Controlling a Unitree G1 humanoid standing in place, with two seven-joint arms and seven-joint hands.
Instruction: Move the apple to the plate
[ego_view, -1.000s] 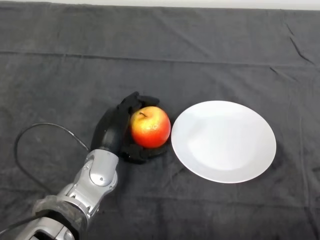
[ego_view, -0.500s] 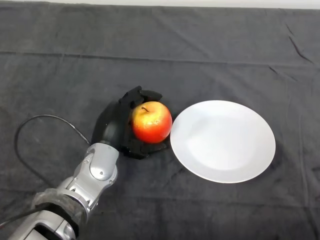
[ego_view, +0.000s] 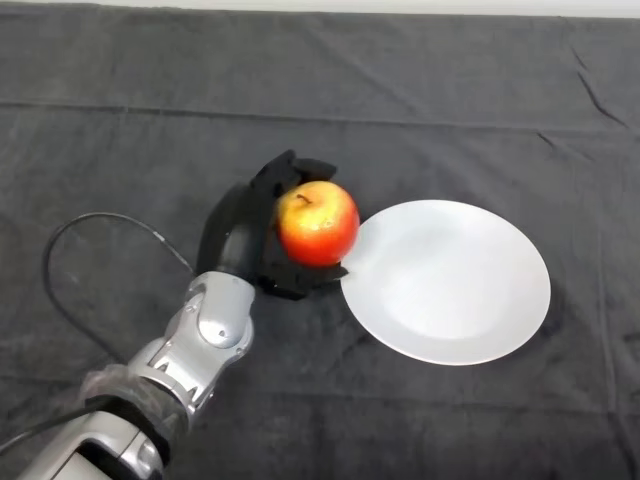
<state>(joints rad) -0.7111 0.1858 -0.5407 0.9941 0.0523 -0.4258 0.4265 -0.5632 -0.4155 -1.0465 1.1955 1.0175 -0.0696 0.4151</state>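
Note:
A red and yellow apple is held in my left hand, whose black fingers and thumb curl round it from the left, above and below. The apple is lifted a little off the cloth, stem up, and its right side overlaps the left rim of the plate. The white round plate lies flat on the dark cloth to the right of the hand and holds nothing.
The dark cloth covers the whole table. My silver-grey forearm comes in from the lower left.
My hand has lifted the apple and carried it up and to the right, from resting beside the plate to the plate's left rim.

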